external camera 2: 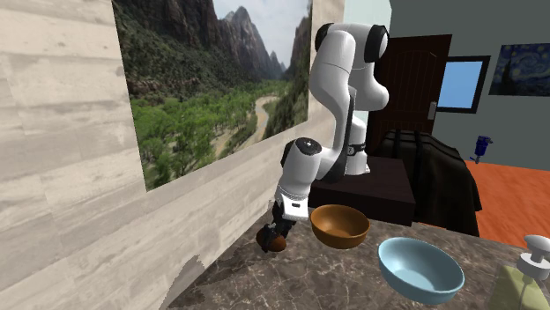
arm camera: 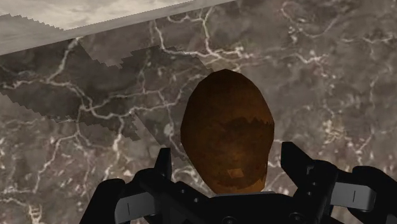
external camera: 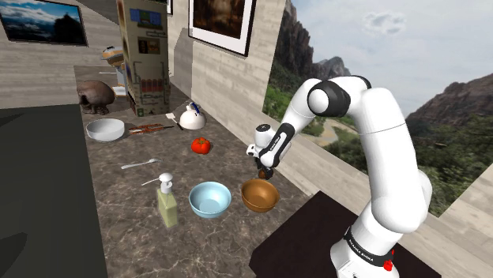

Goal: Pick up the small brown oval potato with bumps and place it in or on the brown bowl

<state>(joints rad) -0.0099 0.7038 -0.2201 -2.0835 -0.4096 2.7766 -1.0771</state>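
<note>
Wrist view: gripper (arm camera: 226, 153) sat spread astride potato (arm camera: 228, 121), not touching; closing off-centre could squirt it away from brown bowl (external camera 2: 339, 226), 3 o'clock in second exterior view

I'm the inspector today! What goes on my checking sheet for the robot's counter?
Surface: dark marble counter with white veins, along a pale plank wall.
Job's things: brown potato sits between the fingers, beside the brown bowl, not in it.
Clutter: blue bowl, soap dispenser, tomato, fork, white bowl, white teapot, tall box.
Gripper: gripper open, one finger on each side of the potato, small gaps showing.
Cables: nothing seen.
Surroundings: framed pictures, canyon landscape, dark door.
</note>
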